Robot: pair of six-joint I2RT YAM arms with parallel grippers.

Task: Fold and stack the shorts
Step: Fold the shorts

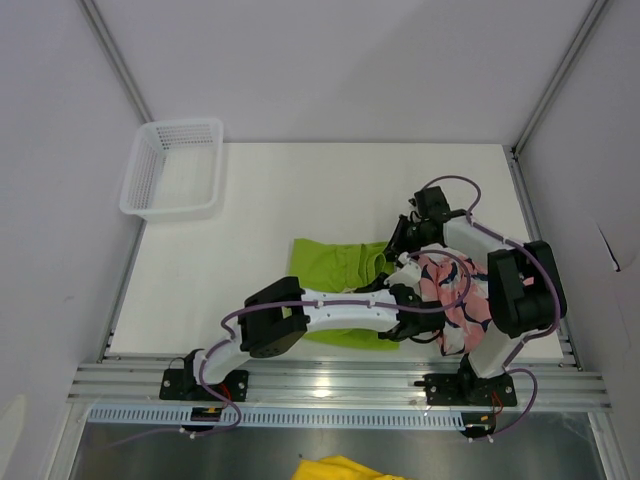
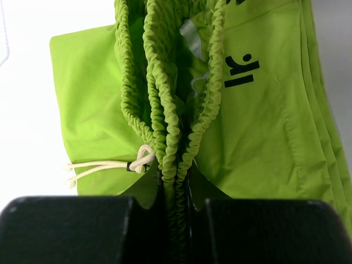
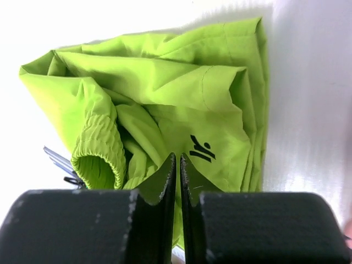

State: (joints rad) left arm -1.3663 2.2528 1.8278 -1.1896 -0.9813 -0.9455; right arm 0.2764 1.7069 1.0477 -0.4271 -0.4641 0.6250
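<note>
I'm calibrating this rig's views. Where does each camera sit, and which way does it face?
Top external: above and behind the bases, looking down on the table; both arms show, over green shorts.
Left wrist: on the left arm, looking along the left gripper, clamped on the shorts.
Right wrist: on the right arm, looking along the right gripper, jaws nearly together.
Shared: all three see the green shorts.

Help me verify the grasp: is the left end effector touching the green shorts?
Touching. Left wrist view: the left end effector pinches the green shorts' gathered waistband between its jaws.
</note>
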